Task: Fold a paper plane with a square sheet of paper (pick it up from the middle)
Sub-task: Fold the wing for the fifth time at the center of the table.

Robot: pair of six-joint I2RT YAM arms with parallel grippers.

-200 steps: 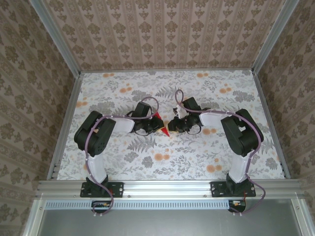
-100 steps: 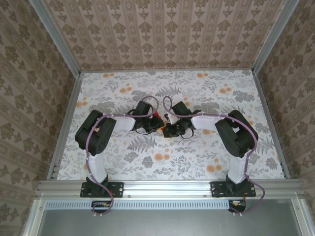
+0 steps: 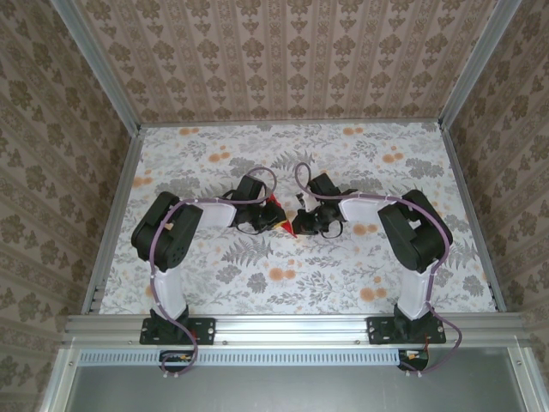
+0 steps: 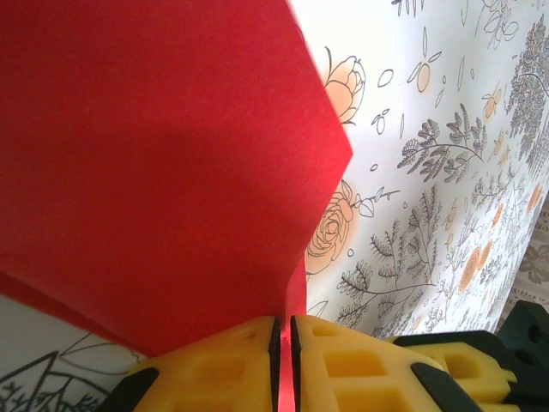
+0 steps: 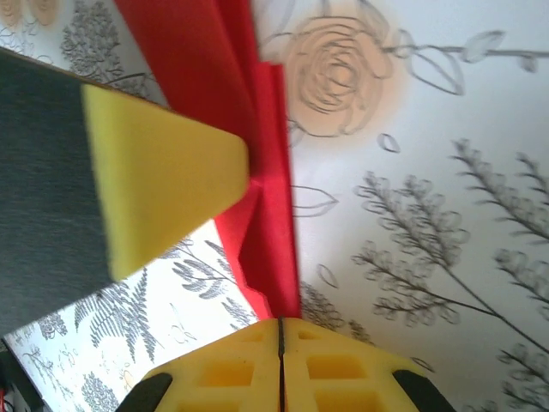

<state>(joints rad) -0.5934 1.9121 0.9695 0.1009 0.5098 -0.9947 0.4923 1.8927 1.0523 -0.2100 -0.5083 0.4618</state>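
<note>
As left hand (image 4: 284, 333) and right hand (image 5: 280, 333) pinch, paper (image 4: 154, 172) looks plain.

This is a robotics lab test cell, not a lived-in room. A tabletop under a floral-print cover (image 3: 292, 283) takes up the middle of the top view. It is boxed in on the left, right and far sides by flat panels (image 3: 292, 60) of damask-patterned wallpaper. The panels meet at bare aluminium posts (image 3: 94, 62) that run to the upper corners. Along the bottom edge, an aluminium extrusion rail (image 3: 292, 326) carries the bolted bases of two black-and-white robot arms (image 3: 167, 232), with exposed cables (image 3: 153, 257) looped along them. The homely patterns are printed surfaces mounted on a metal frame.
</note>
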